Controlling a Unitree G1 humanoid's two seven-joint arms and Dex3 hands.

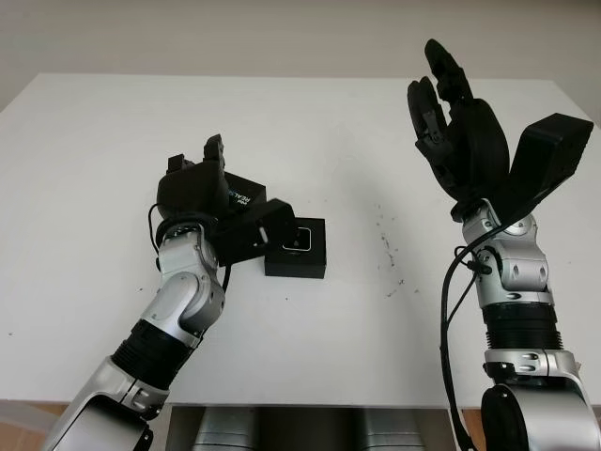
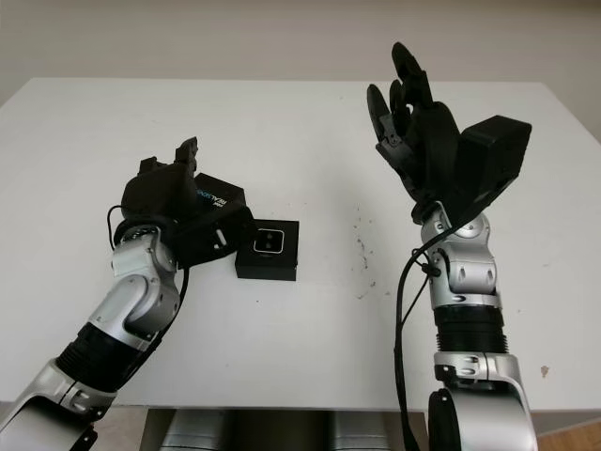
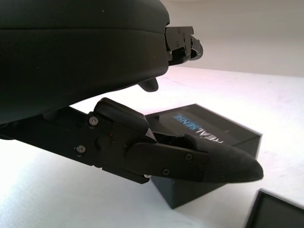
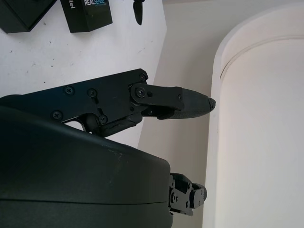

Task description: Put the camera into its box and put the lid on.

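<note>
An open black box (image 1: 295, 267) sits on the white table (image 1: 94, 141), and the small silver-faced camera (image 1: 299, 241) lies inside it. Just left of it stands the black lid (image 1: 242, 195), printed REALSENSE, on the table. My left hand (image 1: 202, 178) is open and hangs right over the lid. In the left wrist view its thumb (image 3: 204, 164) runs along the lid's (image 3: 209, 130) near side while the other fingers reach past above it. A corner of the box (image 3: 275, 211) shows beside the lid. My right hand (image 1: 451, 103) is open, held up high over the table's right side.
A few dark specks (image 1: 387, 252) mark the table between the box and the right arm. The table's far edge meets a pale wall (image 1: 300, 38). The right arm's cable (image 1: 449, 310) hangs along its forearm.
</note>
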